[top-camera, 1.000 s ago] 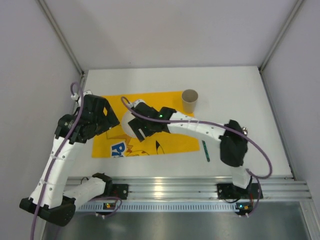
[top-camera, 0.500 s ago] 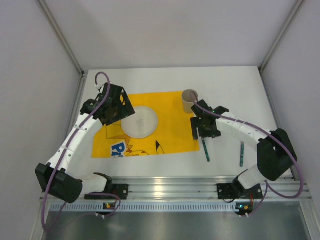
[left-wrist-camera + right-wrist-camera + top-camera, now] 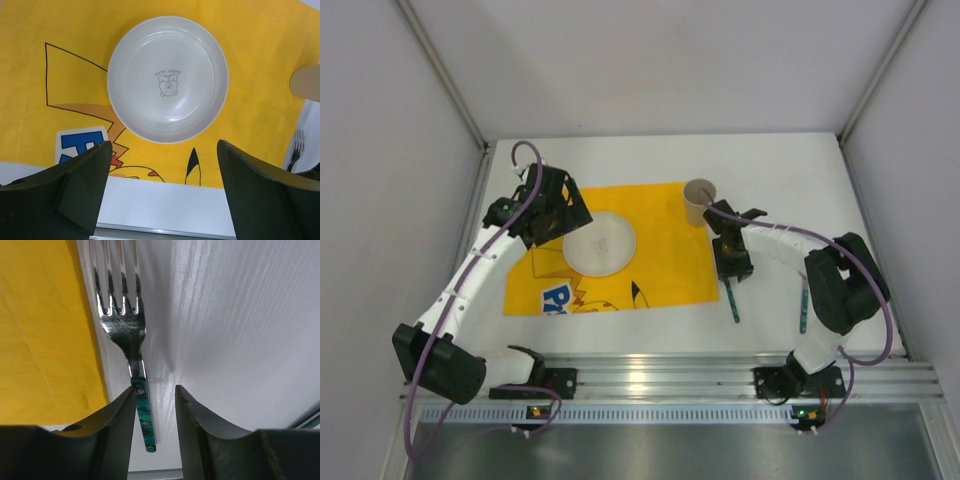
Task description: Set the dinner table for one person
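Left gripper (image 3: 552, 205) hangs over the far left corner of the yellow mat (image 3: 660, 270), just beside the plate (image 3: 601, 243), as seen from above. The mat lies on the dinner table (image 3: 800, 180), the white top that fills the cell floor between the walls. A cup (image 3: 699, 201) stands upright at the mat's far right corner. My right gripper (image 3: 733, 262) sits low at the mat's right edge, over the head end of a fork (image 3: 732, 300) that lies flat on the table. A second green-handled utensil (image 3: 803, 305) lies further right, well apart from it.

Through my left wrist camera, the left gripper (image 3: 162, 145) is spread wide and holds nothing. The plate (image 3: 167, 77) rests on the mat (image 3: 60, 30) beyond it, and a strip of bare table (image 3: 165, 200) shows between the fingers.

Through my right wrist camera, the right gripper (image 3: 155, 390) is parted only a little. Its fingers (image 3: 117, 435) straddle the green handle of the fork (image 3: 122, 325), which lies on the table (image 3: 240, 315) beside the mat's edge (image 3: 45, 340), not gripped.
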You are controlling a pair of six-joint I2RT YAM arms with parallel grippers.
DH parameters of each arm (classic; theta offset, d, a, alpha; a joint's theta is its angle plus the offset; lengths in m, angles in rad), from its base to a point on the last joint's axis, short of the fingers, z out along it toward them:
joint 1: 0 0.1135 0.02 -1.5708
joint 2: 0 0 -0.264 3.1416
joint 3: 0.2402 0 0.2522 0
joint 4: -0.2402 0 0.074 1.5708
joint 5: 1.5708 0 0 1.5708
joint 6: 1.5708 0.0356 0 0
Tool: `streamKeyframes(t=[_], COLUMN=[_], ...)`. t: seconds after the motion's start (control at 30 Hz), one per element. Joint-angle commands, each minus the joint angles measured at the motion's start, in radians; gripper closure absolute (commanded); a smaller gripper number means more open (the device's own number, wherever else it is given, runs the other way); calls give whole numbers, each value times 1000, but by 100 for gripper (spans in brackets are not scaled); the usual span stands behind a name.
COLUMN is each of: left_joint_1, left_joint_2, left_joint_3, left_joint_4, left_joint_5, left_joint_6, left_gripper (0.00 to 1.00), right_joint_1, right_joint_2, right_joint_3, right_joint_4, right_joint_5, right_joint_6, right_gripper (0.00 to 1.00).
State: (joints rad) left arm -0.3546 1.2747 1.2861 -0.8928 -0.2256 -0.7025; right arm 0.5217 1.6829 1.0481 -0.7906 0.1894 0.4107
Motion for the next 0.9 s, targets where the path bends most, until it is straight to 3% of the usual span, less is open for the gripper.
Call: streamKeyframes(t=[0.0,0.4,0.5,0.53,0.63,0.87], left_joint_1=[-1,-1,-1,-1,-1,-6], left_joint_2=[8,51,48,48,43,3], left_joint_3=[10,51,56,61,68,55], left_joint_4=[37,25,17,14,5,15], left_joint_5=[-27,-11,-14,-14,-17,25], left_joint_6=[23,40,44,44,49,87], left_gripper=[10,10,10,10,10,13], right_joint_1=[-12,-11,-11,-11,-11,32], right_joint_2=[43,-15,8,17,29,-104], right_joint_3=[15,-48,-94,-106,-129,15], right_joint_4=[56,74,106,125,140,-74], right_joint_5=[-28,-68,-82,-85,-84,24], right_joint_6=[-24,-3,3,8,11,19], right_gripper=[63,65,74,85,100,100])
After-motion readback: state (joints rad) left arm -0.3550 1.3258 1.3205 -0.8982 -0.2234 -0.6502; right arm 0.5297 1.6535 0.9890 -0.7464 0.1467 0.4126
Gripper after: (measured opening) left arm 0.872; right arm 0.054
